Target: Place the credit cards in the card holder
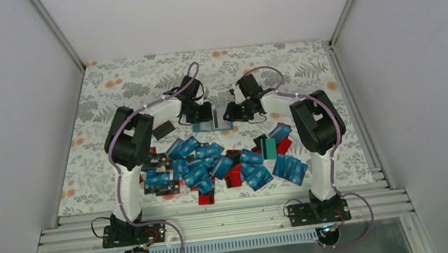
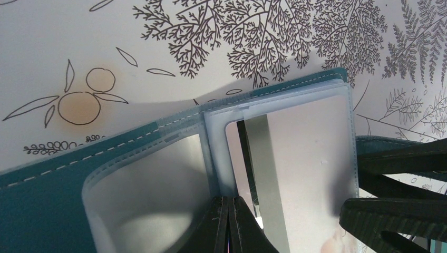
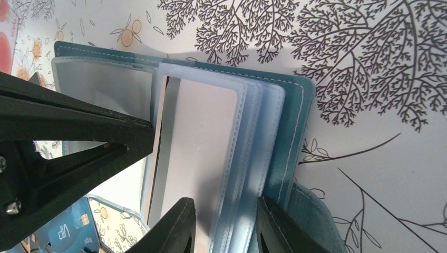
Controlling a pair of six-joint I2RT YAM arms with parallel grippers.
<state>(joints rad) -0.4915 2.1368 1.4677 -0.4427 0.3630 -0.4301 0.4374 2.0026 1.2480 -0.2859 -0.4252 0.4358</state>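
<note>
The card holder [image 1: 212,128] lies spread open on the flower-printed worktop [image 1: 139,85], teal cover down and clear sleeves facing up. It sits between the two wrists, which meet over it from either side.

The left jaws are clenched tight, tip pressed to tip. In the left wrist view they stand just at the fold of the card holder, where the sleeve on one side meets the stack on the other. From the right wrist view their tip touches the edge of the topmost sleeve. Whether they pinch a sleeve edge or a card there, I cannot tell.

The right jaws stand part open at the card holder. They straddle its stack of clear sleeves at the side away from the fold, one jaw on the top sleeve and the other against the inside of the teal cover. The sleeves lie loosely in the gap between them.

A pale card [image 3: 203,142] with rounded corners sits in the top sleeve of the card holder, between the two sets of jaws.

The credit cards [image 1: 213,163], mostly blue with some red and black, lie heaped on the near side of the card holder and apart from it. One black card [image 1: 164,130] lies alone just to the left of the card holder.
</note>
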